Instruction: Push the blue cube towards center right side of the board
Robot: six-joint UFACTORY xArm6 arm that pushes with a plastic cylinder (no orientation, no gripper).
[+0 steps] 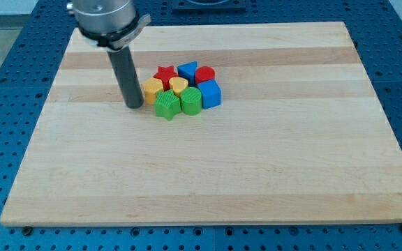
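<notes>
The blue cube (211, 93) sits at the right end of a tight cluster of blocks a little above the board's middle. The cluster also holds a red cylinder (204, 74), a blue block (187, 70), a red star (164, 74), a yellow heart (179, 86), a yellow block (152, 89), a green star (166, 104) and a green cylinder (191, 101). My tip (134, 106) rests on the board just left of the cluster, beside the yellow block and the green star, on the far side from the blue cube.
The wooden board (257, 181) lies on a blue perforated table (5, 104). The arm's grey housing (103, 17) hangs over the board's top left part.
</notes>
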